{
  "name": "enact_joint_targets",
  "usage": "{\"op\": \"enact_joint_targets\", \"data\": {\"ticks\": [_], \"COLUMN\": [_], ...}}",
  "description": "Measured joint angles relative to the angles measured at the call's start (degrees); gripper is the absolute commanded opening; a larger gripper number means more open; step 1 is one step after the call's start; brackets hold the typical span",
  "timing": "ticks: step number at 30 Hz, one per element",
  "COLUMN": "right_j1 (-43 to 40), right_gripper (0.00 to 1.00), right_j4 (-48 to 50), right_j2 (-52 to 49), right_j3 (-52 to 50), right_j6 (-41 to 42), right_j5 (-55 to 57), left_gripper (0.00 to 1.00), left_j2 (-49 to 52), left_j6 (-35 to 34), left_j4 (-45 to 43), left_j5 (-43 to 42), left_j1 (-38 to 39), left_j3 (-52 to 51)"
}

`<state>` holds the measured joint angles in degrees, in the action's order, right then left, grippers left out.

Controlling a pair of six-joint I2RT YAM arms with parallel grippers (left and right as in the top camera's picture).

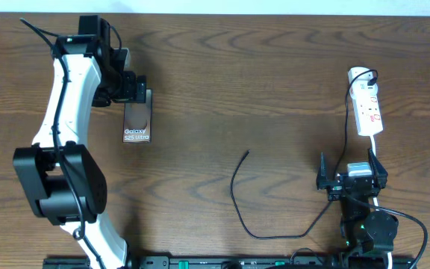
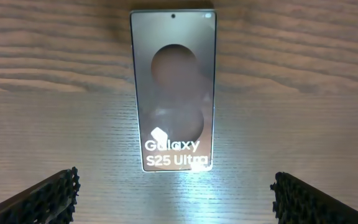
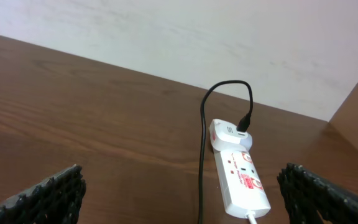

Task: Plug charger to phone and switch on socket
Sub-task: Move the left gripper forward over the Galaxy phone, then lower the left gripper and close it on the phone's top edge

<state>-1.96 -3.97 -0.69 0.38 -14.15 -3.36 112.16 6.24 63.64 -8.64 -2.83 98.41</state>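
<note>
The dark brown phone (image 1: 136, 122) with white "Galaxy S25 Ultra" lettering lies flat on the table at the left. It fills the middle of the left wrist view (image 2: 173, 90). My left gripper (image 1: 135, 91) is open, above the phone's far end, touching nothing. The thin black charger cable (image 1: 239, 196) curves across the table, its free plug tip at the centre. Its other end runs up to the white socket strip (image 1: 368, 104) at the right, also in the right wrist view (image 3: 241, 176). My right gripper (image 1: 351, 181) is open and empty, in front of the strip.
A white adapter (image 3: 227, 134) sits plugged in at the strip's far end. A white cord (image 1: 374, 155) leaves the strip's near end toward my right arm. A pale wall lies behind the table's far edge. A black rail runs along the front edge.
</note>
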Motion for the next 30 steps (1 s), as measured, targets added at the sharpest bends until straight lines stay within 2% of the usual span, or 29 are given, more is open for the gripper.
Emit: {"op": "enact_joint_targets", "data": {"ticks": [18,30], "right_j1": [0.00,0.00], "right_gripper": [0.99,0.99], "right_j4": [0.02,0.00], "right_j2": [0.00,0.00], "right_j3": [0.00,0.00], "right_j6": [0.02,0.02], "right_j5": [0.00,0.00], "left_gripper": [0.98,0.98], "left_j2": [10.75,11.08], "left_j6": [-0.02,0.00], "left_j4": [-2.54,-3.65], "left_j5": [0.02,1.77], "left_j1": [0.07,0.44], "left_j3": [0.00,0.00]}}
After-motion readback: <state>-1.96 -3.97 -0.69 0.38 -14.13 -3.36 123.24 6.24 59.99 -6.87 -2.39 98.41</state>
